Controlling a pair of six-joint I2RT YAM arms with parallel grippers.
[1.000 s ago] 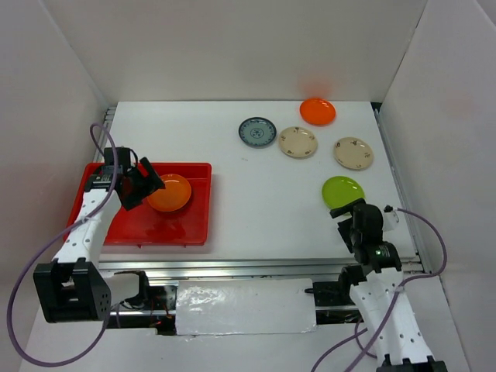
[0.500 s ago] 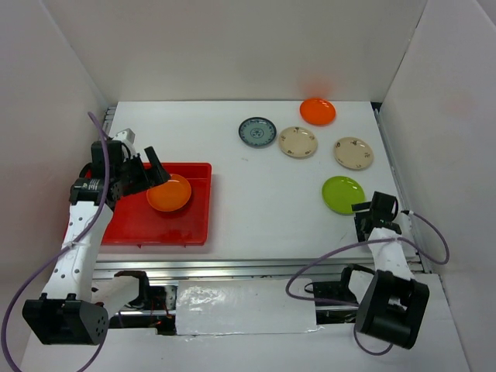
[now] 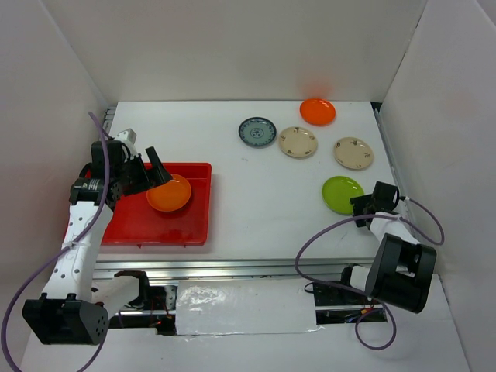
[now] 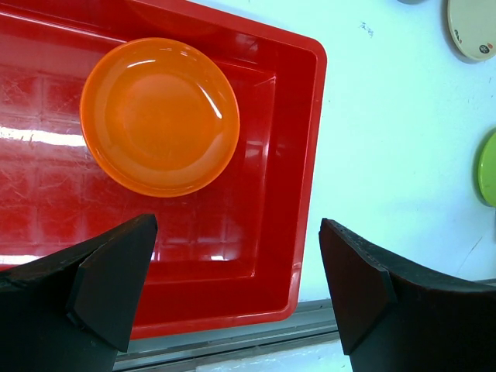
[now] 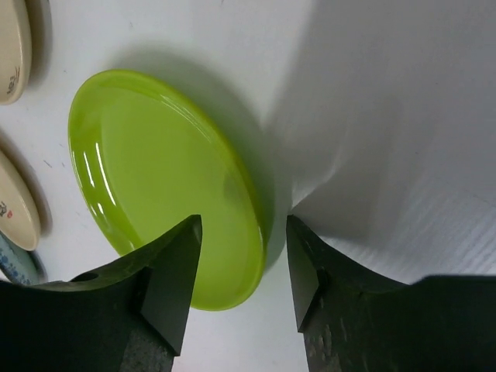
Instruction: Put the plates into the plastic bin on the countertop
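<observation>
The flat white countertop (image 3: 256, 201) fills the middle of the top view. On its left part lies the shallow rectangular red plastic bin (image 3: 124, 229), near the front edge. One glossy round orange plate (image 3: 168, 193) lies flat inside the bin, in its upper right part.

The left gripper (image 4: 236, 229) hangs over the bin. Its two dark fingers stand wide apart and hold nothing. In the left wrist view the orange plate is above and left of the gap between them, well clear of both.

The right gripper (image 5: 243, 225) is low at the right side of the countertop, at the edge of the round lime green plate (image 3: 342, 194). Its fingers are partly apart. One is over the inside of the plate and the other is outside the rim, so the rim passes between them. Whether they touch the plate I cannot tell. The plate rests on the countertop.

Four more plates lie on the countertop in the upper right of the top view:
- a second orange plate (image 3: 318, 111), nearest to the back
- a blue-grey patterned plate (image 3: 257, 132)
- a cream floral plate (image 3: 297, 142), just beside the blue-grey one
- another cream floral plate (image 3: 353, 153), further right
</observation>
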